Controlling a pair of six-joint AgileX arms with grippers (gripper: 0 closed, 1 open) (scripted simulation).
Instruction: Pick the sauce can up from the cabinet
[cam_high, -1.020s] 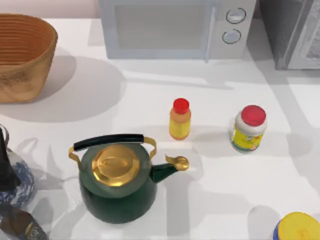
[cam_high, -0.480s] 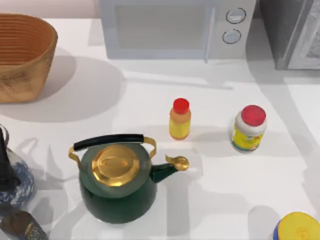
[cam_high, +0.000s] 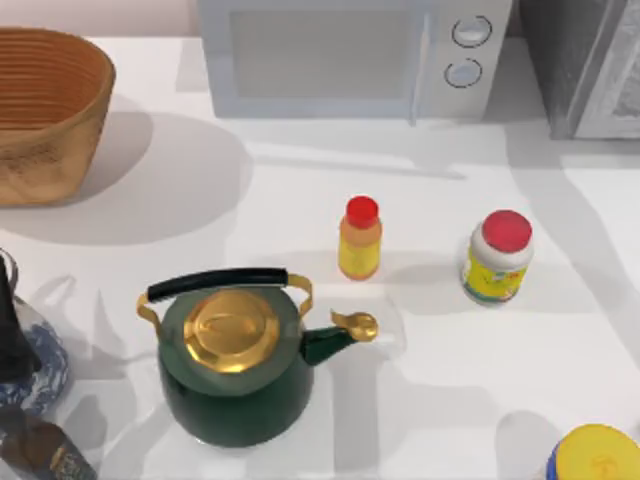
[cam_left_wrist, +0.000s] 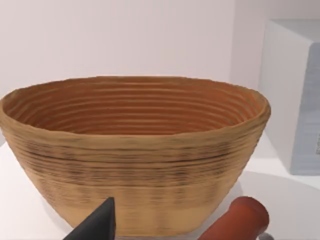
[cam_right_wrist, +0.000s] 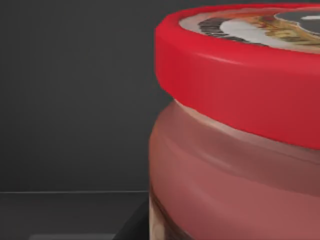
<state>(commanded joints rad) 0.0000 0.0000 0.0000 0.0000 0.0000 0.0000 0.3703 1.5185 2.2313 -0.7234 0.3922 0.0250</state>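
Sauce can (cam_right_wrist: 235, 130) right up against right tool, dark cabinet (cam_right_wrist: 75, 100) behind.

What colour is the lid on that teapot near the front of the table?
The lid of the dark green teapot is shiny gold. The top view shows it best.

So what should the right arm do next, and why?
Probably ease in a little and shut on the sauce can. In the right wrist view its red rim and reddish side loom very close against the cabinet's dark interior, so it seems within reach, though the fingers' state can't be told.
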